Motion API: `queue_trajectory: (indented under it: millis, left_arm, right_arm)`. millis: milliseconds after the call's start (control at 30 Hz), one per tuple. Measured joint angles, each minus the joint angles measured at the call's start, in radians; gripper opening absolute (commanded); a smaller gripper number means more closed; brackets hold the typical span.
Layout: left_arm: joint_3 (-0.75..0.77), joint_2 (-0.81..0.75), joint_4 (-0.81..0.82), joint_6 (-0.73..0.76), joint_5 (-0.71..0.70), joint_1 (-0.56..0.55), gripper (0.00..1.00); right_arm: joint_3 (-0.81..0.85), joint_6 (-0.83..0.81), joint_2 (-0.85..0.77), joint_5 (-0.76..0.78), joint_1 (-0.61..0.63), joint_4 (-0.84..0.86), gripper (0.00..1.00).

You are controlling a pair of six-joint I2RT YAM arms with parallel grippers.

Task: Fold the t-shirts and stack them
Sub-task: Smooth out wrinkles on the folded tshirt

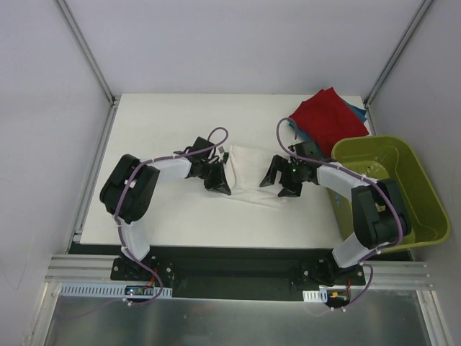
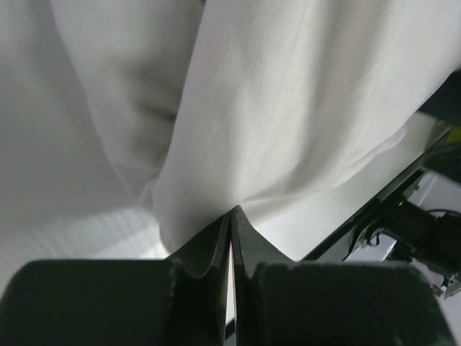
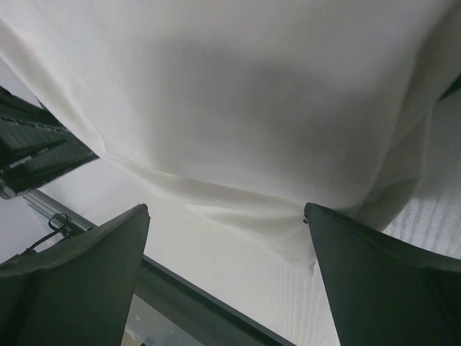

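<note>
White t-shirt (image 1: pixel 248 176) lies bunched mid-table between the two arms, its fold not yet finished

The left gripper (image 1: pixel 220 185) has its fingers (image 2: pixel 216 245) pressed together on the shirt's left edge, I'd say to lift or anchor that side. The right gripper (image 1: pixel 278 182) stands spread wide at the opposite edge with nothing in it, the cloth draped just ahead of its tips, probably lined up to take hold there. The red t-shirt (image 1: pixel 323 115) lies folded on a teal-blue one (image 1: pixel 358 112) in the far right corner, close to the table (image 1: pixel 166 130) edge, likely the stack to join. An olive-green basket (image 1: pixel 389 180) crowds the right arm, while the left and far sides look bare, so there's room to carry cloth that way
</note>
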Motion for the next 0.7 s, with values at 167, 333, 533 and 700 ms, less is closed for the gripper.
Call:
queue_trajectory:
  millis: [167,333,533,700]
  left_arm:
    - [-0.193,-0.178,-0.024,-0.032,-0.086,-0.072,0.00]
    - [-0.332,-0.373,-0.072,-0.085,-0.140,-0.183,0.04]
    - [-0.294,-0.616,-0.099,-0.102,-0.221,-0.179,0.17]
    - [-0.071,-0.498,-0.096,-0.066,-0.254,-0.167,0.08]
  right_arm:
    - [-0.047,-0.050,-0.069,0.019,0.008,-0.011,0.97]
    - [-0.102,-0.120,-0.223,0.029,0.047,-0.119,0.97]
    - [-0.097,-0.139,-0.466,0.043,0.064,-0.175,0.97]
    - [-0.055,-0.130,-0.519,0.070,0.063,-0.141,0.97]
